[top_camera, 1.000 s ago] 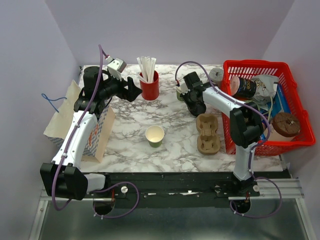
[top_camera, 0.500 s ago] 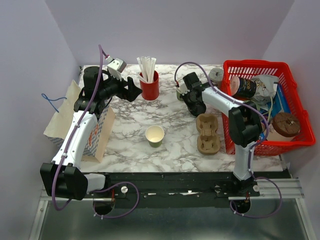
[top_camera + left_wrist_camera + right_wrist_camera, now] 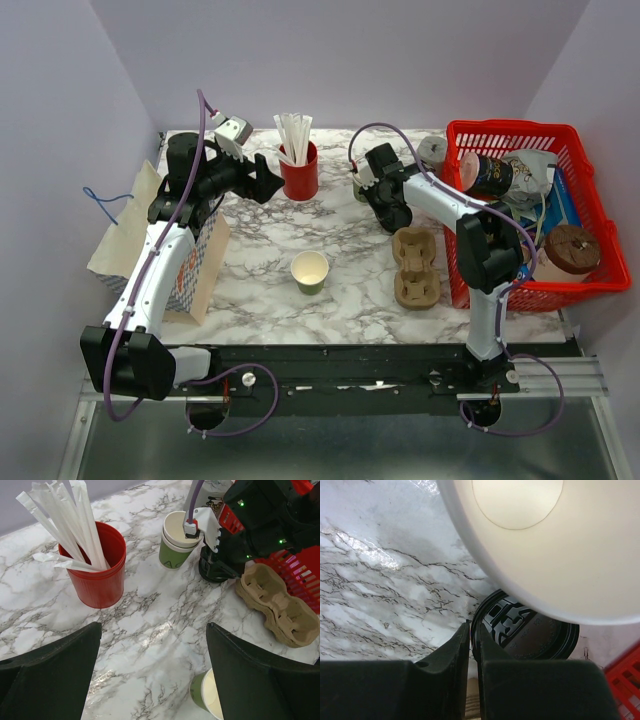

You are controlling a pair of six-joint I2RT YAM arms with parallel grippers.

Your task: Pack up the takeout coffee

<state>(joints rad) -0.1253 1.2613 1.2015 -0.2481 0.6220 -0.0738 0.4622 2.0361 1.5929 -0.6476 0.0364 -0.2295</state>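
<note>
Right now the right gripper (image 3: pixel 474 632) is reaching down at about one o'clock on the marble table (image 3: pixel 345 235). Its jaws are standing almost together, and the rim of the black lid (image 3: pixel 530 635) is sitting in the narrow slit between them, so it is pinching the lid's edge. The lid is lying flat on the marble, just beside the back paper cup (image 3: pixel 179 540), a cream cup with a green band that is standing upright and uncovered at its ten o'clock. A second cup of the same kind, the front paper cup (image 3: pixel 310 271), is standing open near the table's middle, towards six o'clock, well apart from both grippers. The left gripper (image 3: pixel 268 184) is hovering at eleven o'clock with its jaws spread wide and nothing between them, pointing at the red cup (image 3: pixel 298 178) holding white straws (image 3: pixel 293 135). The brown pulp tray (image 3: pixel 415 267) is lying at four o'clock, just beside the red basket (image 3: pixel 512 126) at three o'clock.
</note>
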